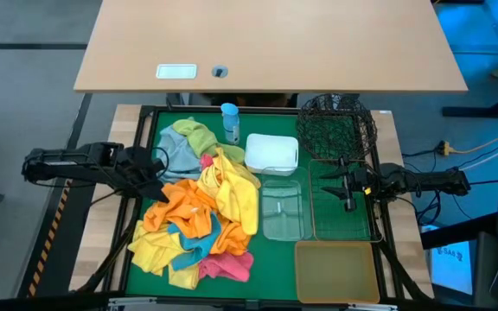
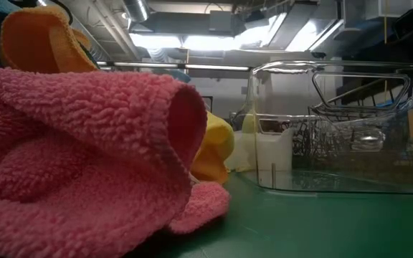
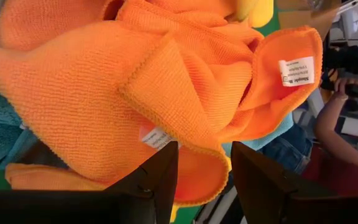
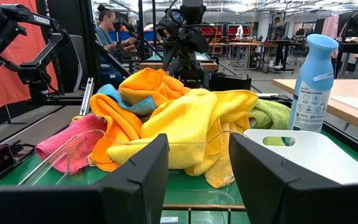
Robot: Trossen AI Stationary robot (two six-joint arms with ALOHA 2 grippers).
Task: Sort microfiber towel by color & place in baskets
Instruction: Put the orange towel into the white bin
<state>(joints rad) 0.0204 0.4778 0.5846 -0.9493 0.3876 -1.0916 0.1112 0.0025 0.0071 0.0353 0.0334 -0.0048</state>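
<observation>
Left gripper (image 1: 158, 177) is sitting at the 9 o'clock edge of the towel pile (image 1: 201, 212), fingers (image 3: 151, 183) apart with an orange towel (image 3: 135, 93) right in front of them, nothing clamped. Right gripper (image 1: 340, 183) is hovering over the rectangular wire basket (image 1: 344, 226) at 3 o'clock, fingers (image 4: 135, 180) apart and empty, pointing toward the pile. Towels are lying heaped on the green mat (image 1: 275, 259), left of centre: yellow, orange, pink, teal, green, grey-blue mixed. White tub (image 1: 271, 152) and clear tub (image 1: 282, 210) are sitting just beside the pile, black round mesh basket (image 1: 337, 125) at 1 o'clock, amber tub (image 1: 336, 272) at 5 o'clock. Blue-capped bottle (image 1: 230, 121) is standing at 12 o'clock.
</observation>
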